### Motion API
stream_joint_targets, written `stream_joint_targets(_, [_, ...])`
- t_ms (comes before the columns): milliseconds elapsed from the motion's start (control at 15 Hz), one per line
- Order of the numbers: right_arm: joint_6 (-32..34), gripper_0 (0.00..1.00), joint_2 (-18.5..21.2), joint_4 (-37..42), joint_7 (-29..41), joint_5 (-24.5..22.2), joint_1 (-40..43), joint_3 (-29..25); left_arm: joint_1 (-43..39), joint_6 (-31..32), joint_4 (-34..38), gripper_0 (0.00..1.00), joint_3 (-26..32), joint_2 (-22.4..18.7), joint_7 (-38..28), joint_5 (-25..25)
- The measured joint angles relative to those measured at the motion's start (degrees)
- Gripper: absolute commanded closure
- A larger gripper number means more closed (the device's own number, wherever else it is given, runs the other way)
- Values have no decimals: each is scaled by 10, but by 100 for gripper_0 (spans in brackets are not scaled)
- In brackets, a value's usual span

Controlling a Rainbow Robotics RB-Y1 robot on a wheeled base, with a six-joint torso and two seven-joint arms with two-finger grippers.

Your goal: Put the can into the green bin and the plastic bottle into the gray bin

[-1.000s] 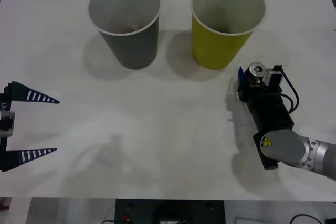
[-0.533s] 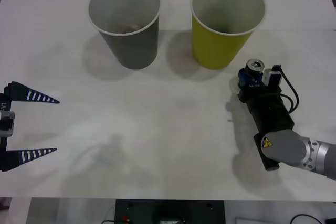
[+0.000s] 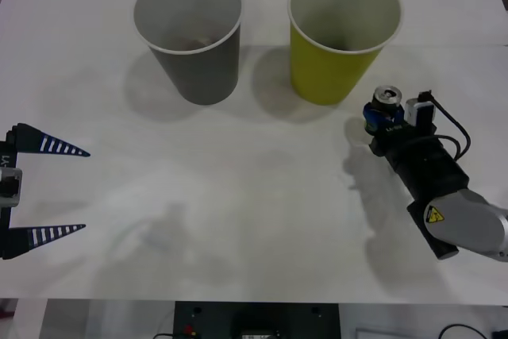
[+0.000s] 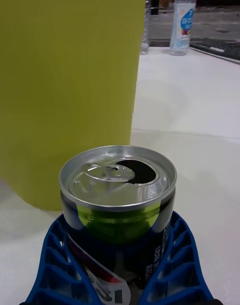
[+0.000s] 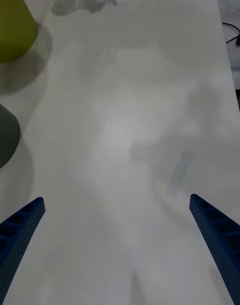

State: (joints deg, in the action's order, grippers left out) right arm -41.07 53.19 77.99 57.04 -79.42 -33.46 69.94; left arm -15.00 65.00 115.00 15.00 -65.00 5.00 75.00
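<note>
White bench [image 3: 262, 220], two bins at its far side.
Right claw [image 3: 382, 115] grips the can [image 3: 387, 98] upright just beside the green bin [image 3: 343, 33]; left claw [image 3: 48, 190] waits wide open, holding nothing, near the gray bin [image 3: 190, 33].

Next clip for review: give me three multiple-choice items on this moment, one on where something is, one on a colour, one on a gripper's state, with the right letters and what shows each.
1. Where is the can?
A. inside the gray bin
B. between the right gripper's fingers, beside the green bin
C. lying on the table by the left gripper

2. What colour is the outside of the bin on the robot's left?
A. dark gray
B. red
C. yellow-green

3. How are the left gripper's fingers?
A. shut on the can
B. shut on nothing
C. open, far apart

Answers: 1 B, the right gripper has blue fingers on both sides of the can, next to the green bin. 2 A, its wall is dark gray. 3 C, bare table shows between the fingertips.
</note>
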Motion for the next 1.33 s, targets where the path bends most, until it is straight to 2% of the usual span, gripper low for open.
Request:
stream_joint_targets(267, [117,100,39,19,-3,-125,38,-80,0,0,0,0,0,0,0,0])
stream_joint_targets(400, [213,100,59,39,-3,-201,66,-148,0,0,0,0,0,0,0,0])
stream_joint_targets(600, [369,100,87,99,-3,-278,116,-259,0,0,0,0,0,0,0,0])
stream_joint_targets(867, [593,100,102,199,-1,-288,188,-422,0,0,0,0,0,0,0,0])
stream_joint_targets(1000, [677,100,103,226,7,-282,211,-483,0,0,0,0,0,0,0,0])
stream_joint_targets(1333, [879,100,99,283,118,-275,225,-612,0,0,0,0,0,0,0,0])
